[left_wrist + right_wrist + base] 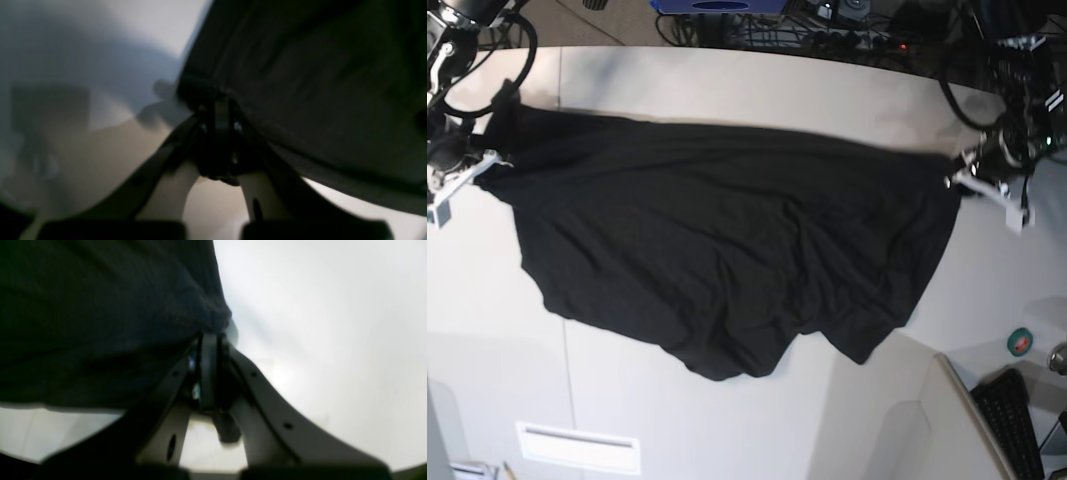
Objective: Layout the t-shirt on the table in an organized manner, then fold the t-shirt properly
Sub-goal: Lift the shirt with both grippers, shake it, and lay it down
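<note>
Here, black t-shirt [727,260] stretched over the table [747,95], left end effector [218,100] and right end effector [210,335] each clamped on its edge

Black t-shirt on off-white table

T-shirt [727,250] plain black all over, no print showing on the visible side. Table [757,95] off-white to light beige, thin dark seam line. Grippers white with black parts: left gripper [959,172], right gripper [477,165]. Small green and red round thing [1021,342] at the table edge.
</note>
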